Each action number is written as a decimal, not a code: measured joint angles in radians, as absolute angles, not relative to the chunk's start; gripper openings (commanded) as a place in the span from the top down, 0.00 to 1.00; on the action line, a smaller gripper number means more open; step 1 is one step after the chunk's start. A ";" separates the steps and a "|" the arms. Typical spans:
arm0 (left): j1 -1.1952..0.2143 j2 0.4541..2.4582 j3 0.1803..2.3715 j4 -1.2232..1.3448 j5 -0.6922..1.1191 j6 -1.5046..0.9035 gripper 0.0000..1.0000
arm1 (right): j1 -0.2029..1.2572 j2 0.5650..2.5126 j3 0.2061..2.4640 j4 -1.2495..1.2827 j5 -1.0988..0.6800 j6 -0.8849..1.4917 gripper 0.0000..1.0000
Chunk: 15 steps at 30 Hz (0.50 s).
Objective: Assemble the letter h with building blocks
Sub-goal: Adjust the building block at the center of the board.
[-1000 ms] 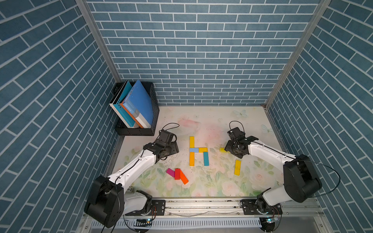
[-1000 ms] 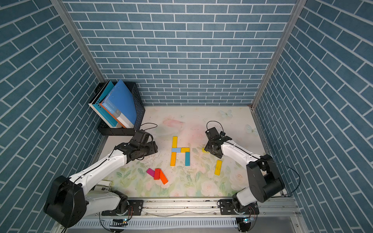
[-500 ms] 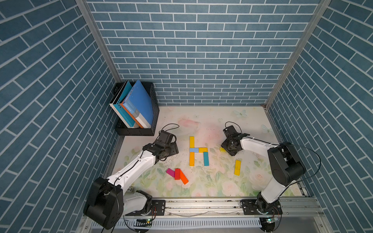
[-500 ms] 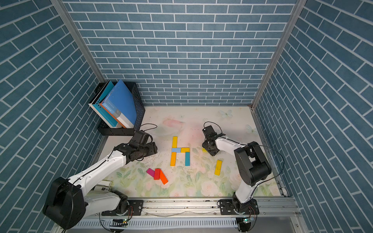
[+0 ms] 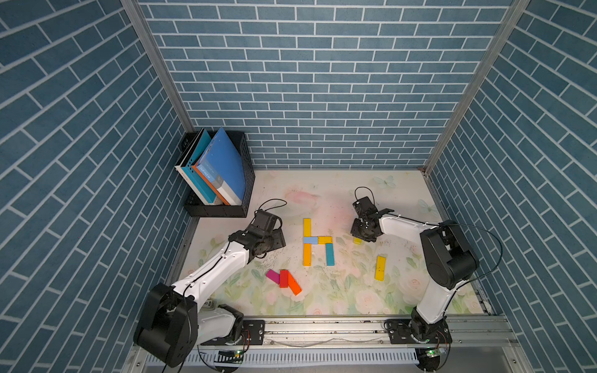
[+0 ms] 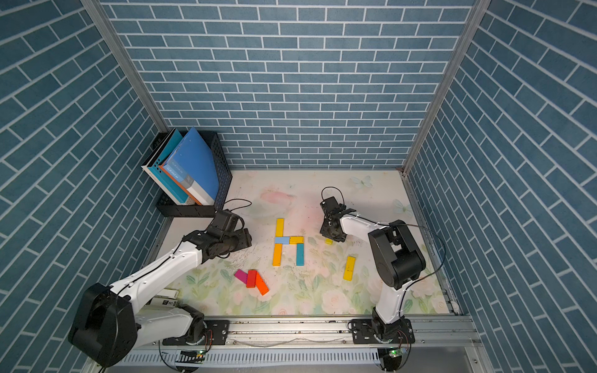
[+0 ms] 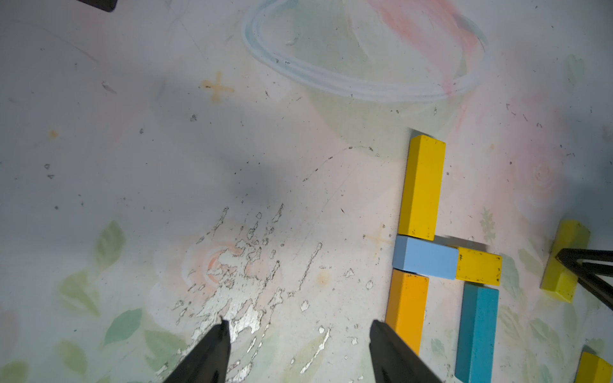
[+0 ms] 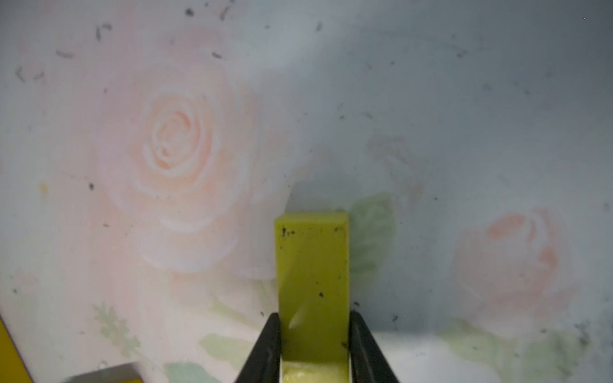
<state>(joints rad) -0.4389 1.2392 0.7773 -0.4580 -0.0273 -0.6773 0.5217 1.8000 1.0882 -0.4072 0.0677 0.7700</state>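
Plainly, the right gripper (image 8: 313, 318) is clamped across the narrow width of a yellow block (image 8: 311, 265), whose long axis runs straight out ahead between the jaws. Whether it rests on the mat (image 5: 323, 193) or hangs clear I cannot tell. The h (image 5: 310, 240) lies near it, apart, toward the side of the left gripper (image 7: 298, 321), stem roughly parallel to the held block, its bar (image 5: 325, 240) end facing it. That left gripper hangs empty, jaws apart, beyond the stem, so the right gripper is much the nearer.
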 measured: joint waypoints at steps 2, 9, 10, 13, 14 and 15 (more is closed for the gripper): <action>-0.439 1.239 0.777 -0.456 -0.026 -0.678 0.28 | 0.526 1.800 1.098 -0.426 0.067 0.688 0.88; -0.439 1.248 0.774 -0.450 -0.022 -0.685 0.29 | 0.540 1.824 1.155 -0.441 0.039 0.530 0.88; -0.439 1.249 0.772 -0.450 -0.021 -0.686 0.28 | 0.542 1.832 1.162 -0.440 0.038 0.521 0.88; -0.439 1.249 0.763 -0.451 -0.020 -0.692 0.29 | 0.549 1.858 1.176 -0.436 0.030 0.509 0.87; -0.439 1.249 0.759 -0.451 -0.019 -0.693 0.29 | 0.552 1.867 1.183 -0.438 0.029 0.506 0.86; -0.439 1.249 0.757 -0.451 -0.017 -0.694 0.29 | 0.555 1.872 1.190 -0.438 0.029 0.503 0.84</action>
<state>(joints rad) -0.4389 1.2488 0.7574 -0.4515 -0.0170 -0.6937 0.5549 1.8721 1.1896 -0.4377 0.0288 0.5026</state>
